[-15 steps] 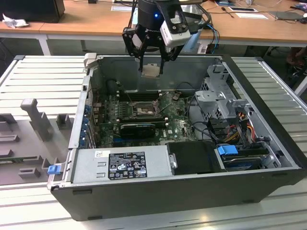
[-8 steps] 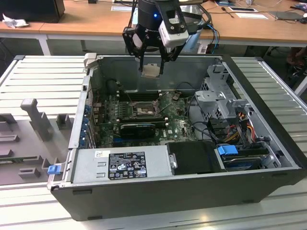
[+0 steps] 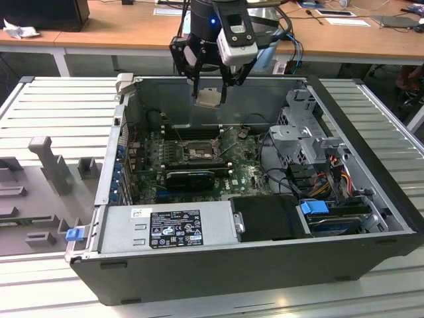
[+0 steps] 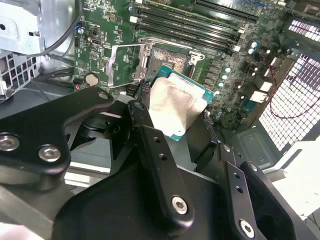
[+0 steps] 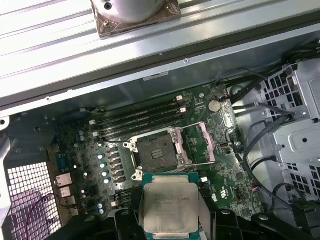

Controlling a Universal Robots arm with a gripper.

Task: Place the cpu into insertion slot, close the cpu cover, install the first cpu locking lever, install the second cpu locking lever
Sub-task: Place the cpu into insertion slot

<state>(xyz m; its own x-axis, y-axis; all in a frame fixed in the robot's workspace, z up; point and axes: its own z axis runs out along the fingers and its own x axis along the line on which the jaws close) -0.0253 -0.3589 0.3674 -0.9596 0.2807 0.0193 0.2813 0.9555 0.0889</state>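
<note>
- While the tool (image 3: 209,93) hangs over the open computer case (image 3: 265,265) on the slatted counter (image 3: 59,106), its fingers pinch the cpu (image 3: 208,99) by two opposite edges, metal top up.
- The chip is in the air, clear of the board, near the case's far wall in the exterior view.
- The insertion slot (image 3: 199,154) lies below the chip on the green motherboard (image 3: 245,175); I judge it not squarely underneath but somewhat toward the case's near side.
- In the first wrist view the cpu (image 5: 170,210) shows just short of the slot (image 5: 157,152), their edges roughly parallel, so little turning seems needed.
- The slot's dark pin field is bare, and the cpu cover (image 5: 207,142) stands swung open at one side.
- There is one arm, so no choice of hand arises.
- Writing: the chip's top carries faint print, and a black label (image 3: 175,228) sits on the power supply; I leave both unread.
</note>
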